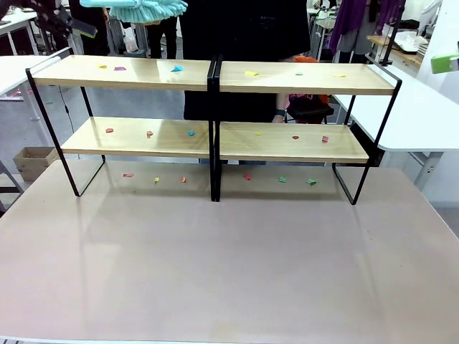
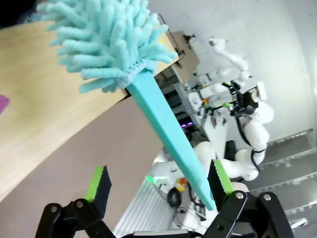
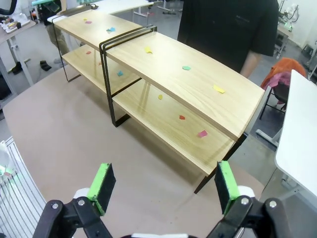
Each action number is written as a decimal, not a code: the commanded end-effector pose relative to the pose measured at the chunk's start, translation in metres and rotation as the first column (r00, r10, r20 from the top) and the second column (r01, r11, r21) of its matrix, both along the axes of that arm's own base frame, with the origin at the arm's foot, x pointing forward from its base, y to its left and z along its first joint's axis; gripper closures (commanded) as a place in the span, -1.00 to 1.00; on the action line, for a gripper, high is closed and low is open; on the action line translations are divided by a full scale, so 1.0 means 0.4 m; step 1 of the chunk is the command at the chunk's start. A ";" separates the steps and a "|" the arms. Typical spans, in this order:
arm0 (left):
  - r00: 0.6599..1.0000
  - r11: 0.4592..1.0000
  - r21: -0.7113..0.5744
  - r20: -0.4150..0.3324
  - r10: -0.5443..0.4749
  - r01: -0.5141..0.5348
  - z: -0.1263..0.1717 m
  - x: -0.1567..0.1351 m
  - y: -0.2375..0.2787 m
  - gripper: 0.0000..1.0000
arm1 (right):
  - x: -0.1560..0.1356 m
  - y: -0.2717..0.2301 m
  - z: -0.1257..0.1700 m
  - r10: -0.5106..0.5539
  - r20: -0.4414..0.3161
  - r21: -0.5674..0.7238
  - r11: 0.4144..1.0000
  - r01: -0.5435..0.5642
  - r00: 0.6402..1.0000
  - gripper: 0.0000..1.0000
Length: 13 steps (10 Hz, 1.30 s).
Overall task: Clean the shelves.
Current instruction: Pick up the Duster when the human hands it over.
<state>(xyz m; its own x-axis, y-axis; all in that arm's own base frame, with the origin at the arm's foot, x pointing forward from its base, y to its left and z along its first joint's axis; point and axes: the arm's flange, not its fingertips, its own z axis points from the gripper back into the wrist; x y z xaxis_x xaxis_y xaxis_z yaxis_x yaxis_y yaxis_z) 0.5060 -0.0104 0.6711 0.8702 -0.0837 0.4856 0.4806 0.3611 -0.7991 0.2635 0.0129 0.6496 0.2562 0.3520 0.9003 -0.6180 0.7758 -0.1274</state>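
Two-tier shelves [image 1: 143, 75] stand across the far half of the surface [image 1: 229, 272], with a person [image 1: 244, 29] close behind them; small coloured paper scraps [image 1: 176, 69] lie on both upper boards, both lower boards and the surface beneath. A teal duster [image 1: 136, 8] hangs above the left rack. In the left wrist view its fluffy head [image 2: 106, 39] is over the upper board [image 2: 39, 99] and its tapered handle [image 2: 168, 129] runs down between the fingers of the left claw [image 2: 158, 173], which is spread wide and grasps nothing; the handle tip lies close to one green pad [image 2: 220, 176] and not centred. What supports the duster at its head end cannot be made out. The right claw [image 3: 164, 171] is likewise released and empty, poised high off the right end of the shelves [image 3: 168, 64]. Likely hazards, as judged from this arrangement: closing on an off-centre, narrowing handle tip may give a pinch too short to resist the weight of the head, so the duster could pivot or slip out onto the board. A brisk sweep may scatter the light scraps over the far edge towards the person, or down onto the lower tier. The duster or wrist may also catch the thin black frame [image 1: 214, 129] and shove the racks, above all in the low gap beneath the upper boards.
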 end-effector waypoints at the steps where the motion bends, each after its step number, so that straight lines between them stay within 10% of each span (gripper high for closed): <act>1: 0.993 0.997 -0.080 -0.119 0.011 -0.021 -0.004 0.033 -0.007 -1.00 | 0.001 -0.001 0.001 0.004 0.002 0.004 1.000 -0.004 1.000 -1.00; 8: 0.967 0.973 -0.222 -0.256 -0.001 -0.057 -0.015 0.073 -0.037 -1.00 | 0.001 -0.001 0.001 0.004 0.002 0.004 1.000 -0.004 1.000 -1.00; 9: 0.970 0.975 -0.216 -0.243 0.003 -0.057 -0.013 0.068 -0.045 0.16 | 0.001 -0.001 0.001 0.004 0.002 0.004 1.000 -0.004 1.000 -1.00; 10: 0.972 0.976 -0.212 -0.235 -0.002 -0.049 -0.010 0.066 -0.047 0.16 | 0.001 -0.001 0.001 0.004 0.002 0.004 1.000 -0.004 1.000 -1.00; 11: 0.975 0.978 -0.203 -0.222 0.008 -0.054 -0.009 0.062 -0.051 1.00 | 0.001 -0.001 0.001 0.004 0.002 0.004 1.000 -0.004 1.000 -1.00; 12: 0.974 0.978 -0.198 -0.225 0.015 -0.060 -0.012 0.064 -0.053 0.26 | 0.001 -0.001 0.001 0.004 0.002 0.004 1.000 -0.004 1.000 -1.00; 13: 0.975 0.979 -0.194 -0.220 0.022 -0.066 -0.015 0.064 -0.054 1.00 | 0.001 -0.001 0.001 0.004 0.002 0.004 1.000 -0.004 1.000 -1.00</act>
<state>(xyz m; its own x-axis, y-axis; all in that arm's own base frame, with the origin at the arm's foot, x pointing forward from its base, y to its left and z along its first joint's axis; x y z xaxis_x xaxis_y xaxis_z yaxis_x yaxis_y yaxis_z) 0.5329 -0.0300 0.6640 0.9600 0.0249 0.2790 0.2697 0.1865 -0.9447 0.2636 0.0130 0.6495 0.2565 0.3522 0.9001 -0.6181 0.7757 -0.1274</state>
